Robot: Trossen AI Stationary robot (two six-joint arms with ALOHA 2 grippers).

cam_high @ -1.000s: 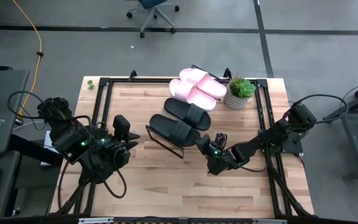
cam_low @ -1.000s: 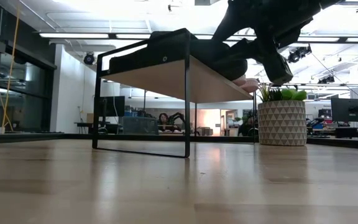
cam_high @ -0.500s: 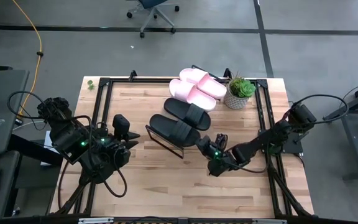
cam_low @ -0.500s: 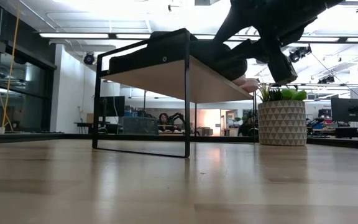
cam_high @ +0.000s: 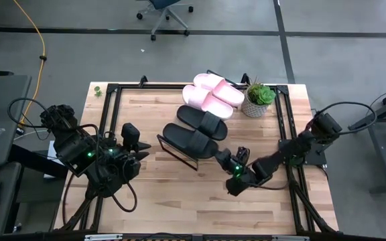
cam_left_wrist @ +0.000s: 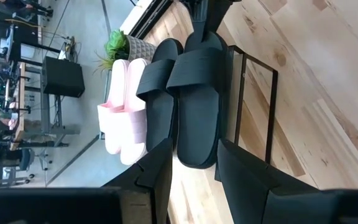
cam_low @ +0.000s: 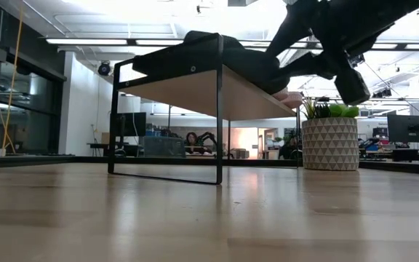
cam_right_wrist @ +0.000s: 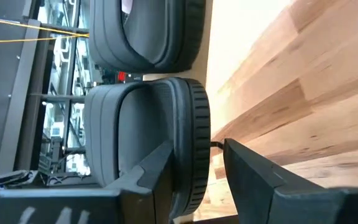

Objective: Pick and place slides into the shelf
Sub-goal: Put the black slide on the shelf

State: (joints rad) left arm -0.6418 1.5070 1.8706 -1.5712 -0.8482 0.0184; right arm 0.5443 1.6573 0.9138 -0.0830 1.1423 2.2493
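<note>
Backing off the shelf point(cam_high: 179, 155), the right hand point(cam_high: 232, 156) hangs part-open and empty; the four slides point(cam_high: 190, 140) lie parallel across it.

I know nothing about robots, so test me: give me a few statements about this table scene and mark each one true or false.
1. All four slides sit on the shelf. True: two black slides and two pink slides lie side by side on it.
2. The right pincer is carrying a black slide. False: its fingers are open and hold nothing; it hangs just beside the nearest black slide.
3. A potted plant stands on the table next to the pink slides. True.
4. The left pincer grips the shelf frame. False: it hangs apart from the shelf, open and empty.
5. The pink slides lie nearest the robot. False: the black ones do; the pink ones are at the far end.
</note>
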